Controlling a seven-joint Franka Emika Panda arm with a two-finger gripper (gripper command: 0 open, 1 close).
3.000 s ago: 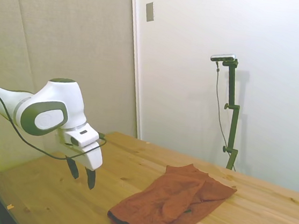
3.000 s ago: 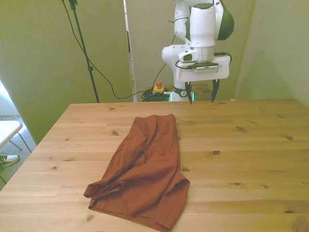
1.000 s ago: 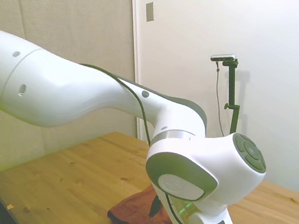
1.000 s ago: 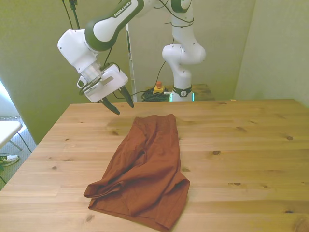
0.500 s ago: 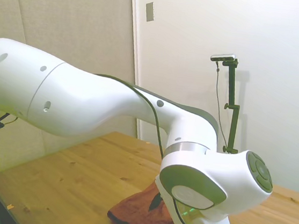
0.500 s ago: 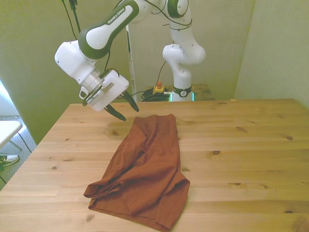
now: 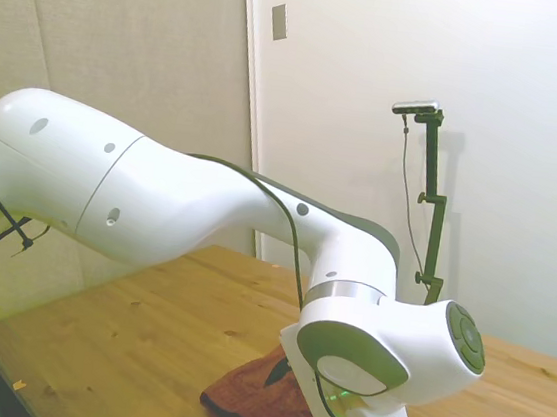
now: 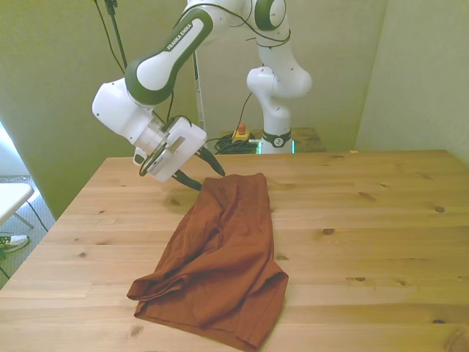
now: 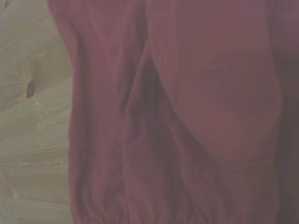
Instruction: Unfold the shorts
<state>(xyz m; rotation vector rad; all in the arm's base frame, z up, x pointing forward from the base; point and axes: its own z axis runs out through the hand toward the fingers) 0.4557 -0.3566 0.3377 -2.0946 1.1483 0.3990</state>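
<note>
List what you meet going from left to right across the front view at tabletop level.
Bare table → gripper, fingers open, at the far corner of the shorts on the front view's left → shorts → bare table out to the front view's right.

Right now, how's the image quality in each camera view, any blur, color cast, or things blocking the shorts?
Side view: sharp, dim at the left, the arm hides most of the shorts. Front view: clear, yellow-green cast, shorts fully visible, gripper with jaws apart at their far corner. Wrist view: soft and blurry, fabric fills the frame, a strip of table beside it.
</note>
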